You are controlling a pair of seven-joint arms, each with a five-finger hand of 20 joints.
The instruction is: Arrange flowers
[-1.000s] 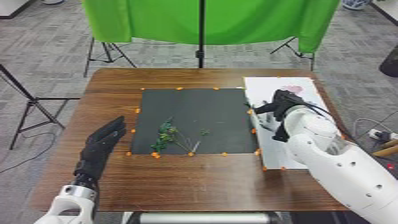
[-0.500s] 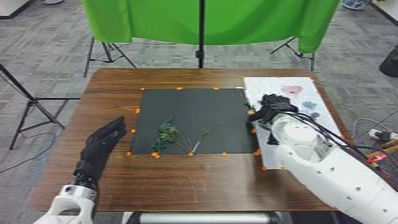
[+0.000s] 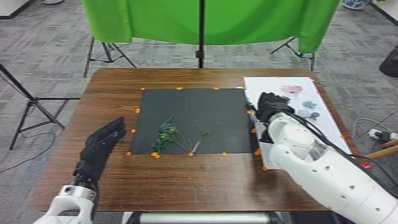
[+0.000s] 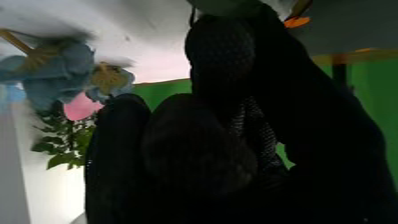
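Note:
My right hand [image 3: 274,105] is over the left part of the white sheet [image 3: 282,163], beside the dark mat's [image 3: 200,107] right edge. In the right wrist view, the hand [image 4: 200,145] is curled, with a dark green leafy piece [image 4: 218,6] at its fingertips; the glove hides part of it. A pink flower [image 3: 291,89] and blue flowers [image 3: 309,104] lie on the sheet beyond the hand; blue blooms [image 4: 58,75] and a pink petal [image 4: 82,106] appear in the wrist view. Green sprigs [image 3: 167,134] lie on the mat's near left part. My left hand [image 3: 103,140] stays open left of the mat.
Small orange markers [image 3: 155,155] line the mat and sheet edges. A thin pale stem [image 3: 195,146] lies near the mat's front edge. Beyond the wooden table [image 3: 204,182] stands a green cloth [image 3: 160,22] on a stand.
My right hand has drawn back left off the sheet's middle, then shifted slightly away from the robot, uncovering the pink and blue flowers. The left hand has kept still.

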